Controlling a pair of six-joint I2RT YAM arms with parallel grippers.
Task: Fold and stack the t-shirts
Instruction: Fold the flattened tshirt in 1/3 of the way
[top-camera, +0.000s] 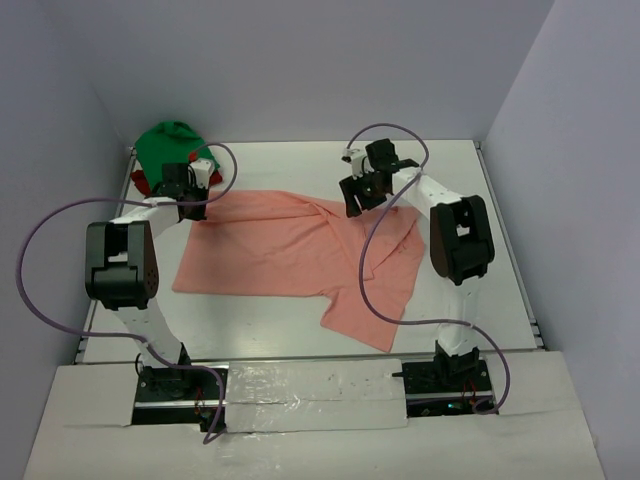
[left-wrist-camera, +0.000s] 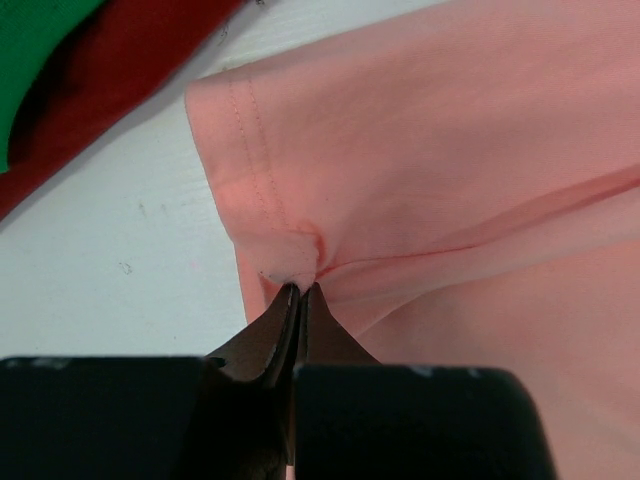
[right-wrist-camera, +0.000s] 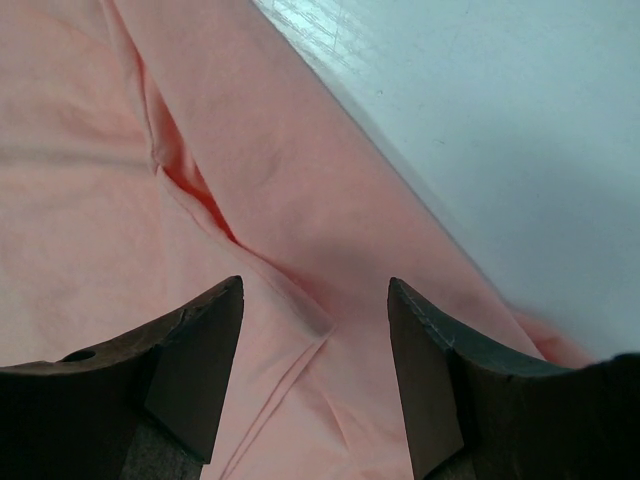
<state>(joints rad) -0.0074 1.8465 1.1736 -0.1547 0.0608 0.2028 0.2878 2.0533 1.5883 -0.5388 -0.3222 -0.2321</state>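
Observation:
The salmon-pink t-shirt (top-camera: 290, 245) lies spread across the middle of the table, its right side rumpled and trailing toward the front. My left gripper (top-camera: 197, 205) is shut on the shirt's far left hem corner; the left wrist view shows the fingertips (left-wrist-camera: 298, 292) pinching a small fold of pink cloth (left-wrist-camera: 420, 170). My right gripper (top-camera: 357, 200) is open above the shirt's far right part; in the right wrist view its fingers (right-wrist-camera: 205, 340) straddle a pink fold (right-wrist-camera: 300, 300) without touching. The bright green t-shirt (top-camera: 168, 145) lies bunched at the far left corner, over the dark red t-shirt (top-camera: 143, 184).
White walls enclose the table on three sides. The green cloth (left-wrist-camera: 35, 40) and dark red cloth (left-wrist-camera: 120, 60) lie close to the left gripper. Purple cables loop from both arms. Bare white table (right-wrist-camera: 520, 130) shows just beyond the shirt's right edge.

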